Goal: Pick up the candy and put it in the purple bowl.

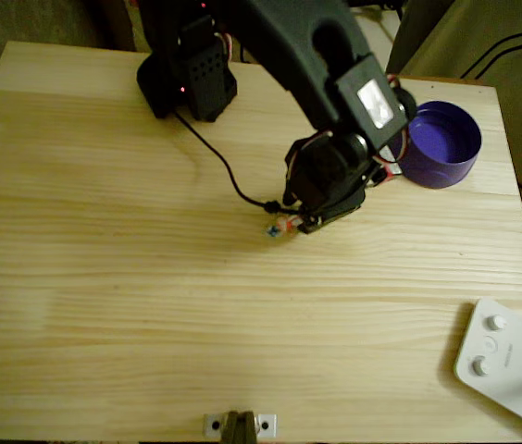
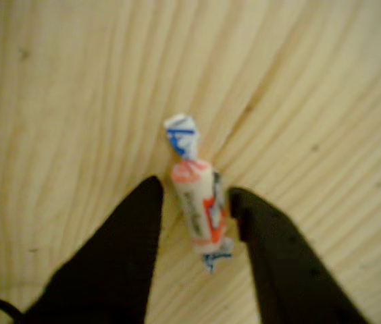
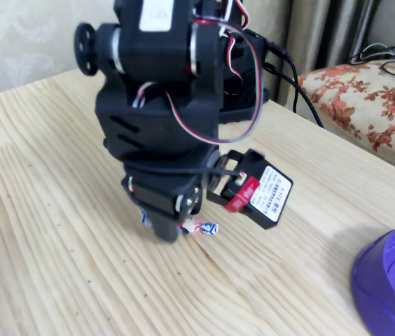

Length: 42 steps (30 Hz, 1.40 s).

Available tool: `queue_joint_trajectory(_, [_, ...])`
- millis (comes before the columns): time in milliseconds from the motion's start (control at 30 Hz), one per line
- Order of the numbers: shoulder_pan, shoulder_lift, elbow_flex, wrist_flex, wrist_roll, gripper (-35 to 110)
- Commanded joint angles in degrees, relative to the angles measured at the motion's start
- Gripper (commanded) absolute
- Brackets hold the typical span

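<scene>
Down at the bench (image 1: 104, 305), the hand (image 2: 194, 202) has its two dark fingers (image 2: 126, 250) spread, one on each side of the candy (image 2: 197, 202), which lies on the wood between them; the right finger sits just beside the wrapper, the left one a little apart. In the overhead view the candy (image 1: 278, 227) lies near the middle of the bench, with the purple bowl (image 1: 441, 143) well apart to the right, by the far edge. A white device with round buttons (image 1: 511, 361) rests at the near right corner.
</scene>
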Motion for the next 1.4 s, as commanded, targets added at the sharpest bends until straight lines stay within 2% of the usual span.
queue_joint_trajectory(0, [-0.62, 1.49, -2.37, 0.62, -0.09, 16])
queue_joint_trajectory(367, [-0.88, 4.31, -0.18, -5.62, 3.34, 11])
queue_joint_trajectory(733, [0.18, 10.46, 1.05, -4.04, 8.09, 6])
queue_joint_trajectory(1067, [0.7, 25.05, 4.39, 0.53, 16.79, 4])
queue_joint_trajectory(1367, [-3.43, 48.96, 4.31, 3.43, 30.15, 4])
